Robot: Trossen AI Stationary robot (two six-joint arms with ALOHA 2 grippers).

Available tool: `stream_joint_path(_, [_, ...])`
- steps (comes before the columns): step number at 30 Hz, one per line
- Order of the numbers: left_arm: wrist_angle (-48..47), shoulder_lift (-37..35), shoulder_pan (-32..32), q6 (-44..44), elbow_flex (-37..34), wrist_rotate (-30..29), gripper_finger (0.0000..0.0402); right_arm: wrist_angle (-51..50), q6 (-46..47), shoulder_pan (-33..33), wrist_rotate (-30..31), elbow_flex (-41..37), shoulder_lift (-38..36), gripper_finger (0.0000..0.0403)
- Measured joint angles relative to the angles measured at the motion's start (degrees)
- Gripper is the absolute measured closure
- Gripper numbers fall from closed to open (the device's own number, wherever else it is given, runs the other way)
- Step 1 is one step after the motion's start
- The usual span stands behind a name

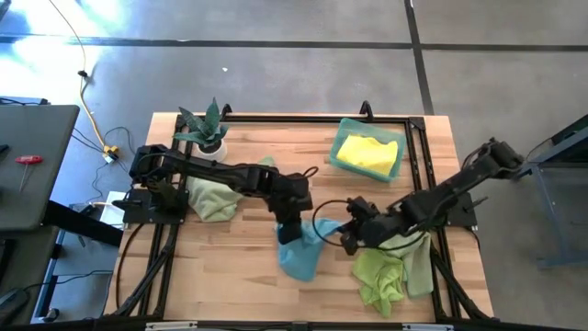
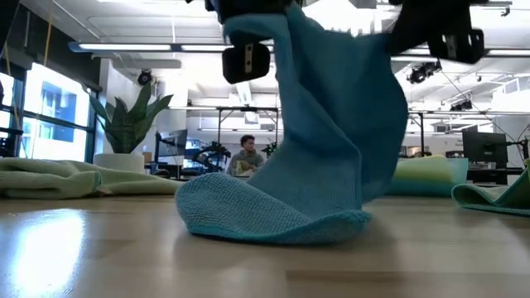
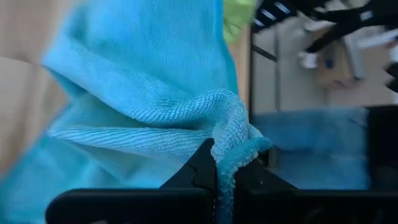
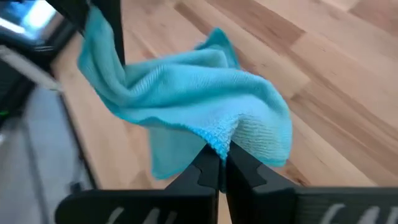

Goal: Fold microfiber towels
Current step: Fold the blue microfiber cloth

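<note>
A light blue microfiber towel (image 1: 299,254) hangs between my two grippers near the table's middle, and its lower part (image 2: 273,217) rests bunched on the wood. My left gripper (image 1: 289,223) is shut on one upper end. My right gripper (image 1: 352,237) is shut on the other. A pale green towel (image 1: 214,198) lies heaped at the left. Lime and mint green towels (image 1: 390,271) lie at the near right. A yellow towel (image 1: 366,153) sits in a teal bin at the far right. My left gripper pinches the towel's hemmed edge (image 3: 244,149) between its two shut fingers, slanting down from above. The cloth is gathered into folds at the pinch and hangs below it. My right gripper pinches another bunched bit of the edge (image 4: 219,138) between its shut fingers, also slanting down. The towel sags slack between the two holds, with its lower part on the table.
A spiky plant in a white pot (image 1: 208,136) stands at the far left. The teal bin (image 1: 395,145) stands at the far right. A black frame (image 1: 276,118) runs along the table's edges. Bare wood (image 1: 230,271) lies at the near left. A person sits in the room beyond (image 2: 246,155).
</note>
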Motion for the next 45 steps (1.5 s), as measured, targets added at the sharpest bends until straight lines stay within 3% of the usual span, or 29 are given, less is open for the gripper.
stream_joint_path(3, [-2.5, 0.05, 0.13, -1.48, 1.19, 3.32, 0.04, 0.18, -1.96, -1.03, -1.95, 0.0, -3.36, 0.0402])
stream_joint_path(6, [-11.42, 0.09, 0.45, 0.92, 6.21, 2.1, 0.0401, 0.44, -3.96, -2.18, -2.98, 0.0, -6.69, 0.0403])
stream_joint_path(12, [-29.73, 0.05, 0.44, 6.44, 18.14, -8.3, 0.0401, 0.77, -6.39, -5.31, -5.11, 0.32, -11.08, 0.0403])
stream_joint_path(16, [-38.37, 0.02, 0.39, 7.7, 24.93, -13.7, 0.0401, -3.86, -13.04, -7.44, -5.73, 5.8, -10.49, 0.0403])
stream_joint_path(26, [-46.62, 0.02, 0.31, 10.73, 29.09, -15.2, 0.0401, -26.24, -26.04, -13.51, -4.86, 24.49, -6.73, 0.0403])
stream_joint_path(33, [-47.03, 0.04, 0.58, 8.33, 30.08, -17.19, 0.0401, -28.04, -31.73, -15.93, -6.29, 29.46, -4.73, 0.0403])
stream_joint_path(45, [-58.41, -0.04, 2.47, 8.59, 45.55, -24.26, 0.0401, -28.48, -41.88, -20.92, -11.65, 35.99, -3.14, 0.0403])
